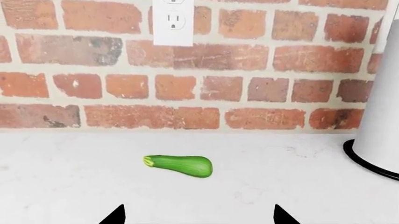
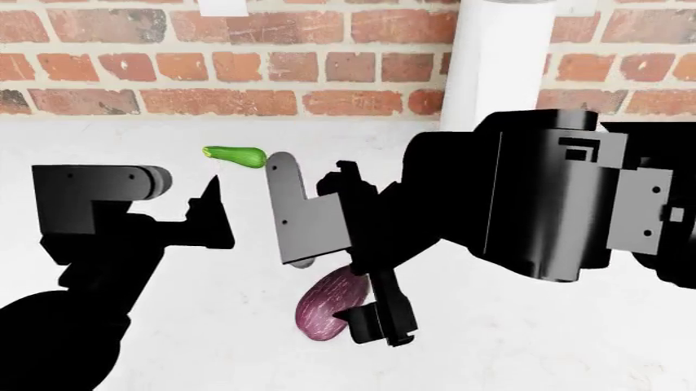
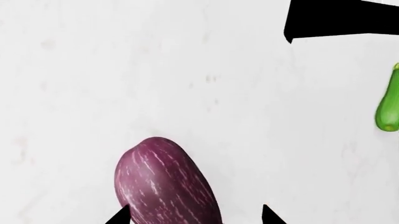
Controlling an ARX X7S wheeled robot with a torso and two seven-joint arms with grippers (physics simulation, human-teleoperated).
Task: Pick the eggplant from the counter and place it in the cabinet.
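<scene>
The purple eggplant with pale streaks lies on the white counter. My right gripper hangs over it from above, open. In the right wrist view the eggplant sits between the two fingertips. It is against one tip, with a gap to the other. My left gripper is open and empty above the counter, pointing at the brick wall. Its tips show low in the left wrist view. No cabinet is in view.
A small green vegetable lies near the wall, ahead of the left gripper, and also shows in the right wrist view. A tall white cylinder on a black base stands at the back right. A wall socket is on the brick wall.
</scene>
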